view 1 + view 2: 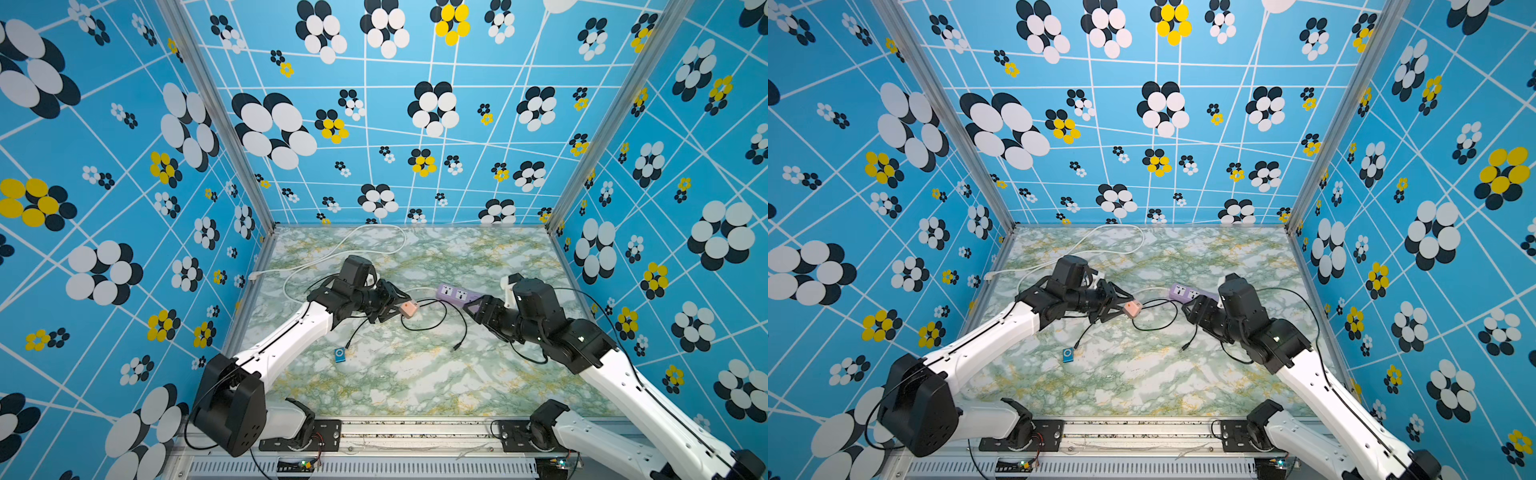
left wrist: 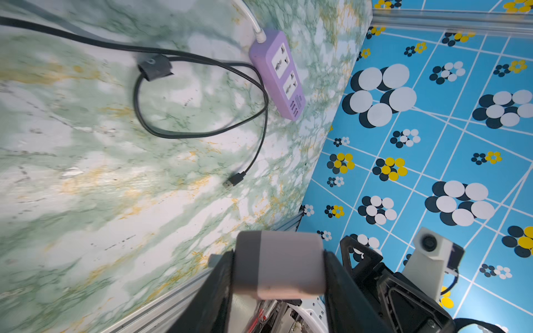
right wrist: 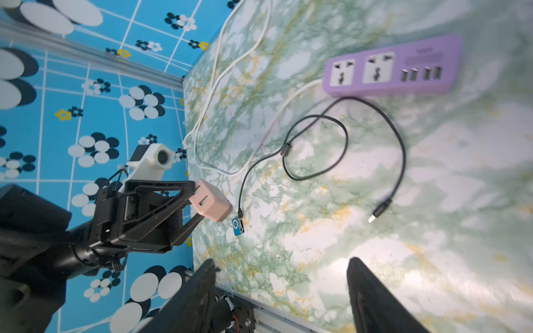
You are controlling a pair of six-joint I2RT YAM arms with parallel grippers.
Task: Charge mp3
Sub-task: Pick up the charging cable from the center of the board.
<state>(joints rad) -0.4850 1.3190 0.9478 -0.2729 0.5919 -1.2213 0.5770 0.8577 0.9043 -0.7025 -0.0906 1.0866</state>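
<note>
- One mp3 (image 1: 340, 354) is lying flat and face up on the marble table (image 1: 415, 386), near the left arm (image 1: 286, 336) and well apart from the strip. Its pale ring is showing, but any marks on it are too small for reading.
- One black cable (image 3: 343, 135) is lying in loops between the player and the strip. Its small end is reaching the mp3's edge; if it is plugged in, I cannot tell. Its one USB plug (image 3: 379, 210) is lying free on the table.
- One pink cube charger (image 1: 409, 309) is being pinched by the left gripper (image 1: 397, 308) above the table. One slot is showing on its face.
- One lilac power strip (image 3: 392, 69) is lying just right of the middle of the table, showing two sockets and four USB ports. The small writing above the ports is blurred.
- One white cord (image 1: 374, 237) is running from the strip toward the back wall.
- The right gripper (image 3: 284, 288) is hovering near the strip's end with its fingers spread wide, and nothing is sitting between them.
</note>
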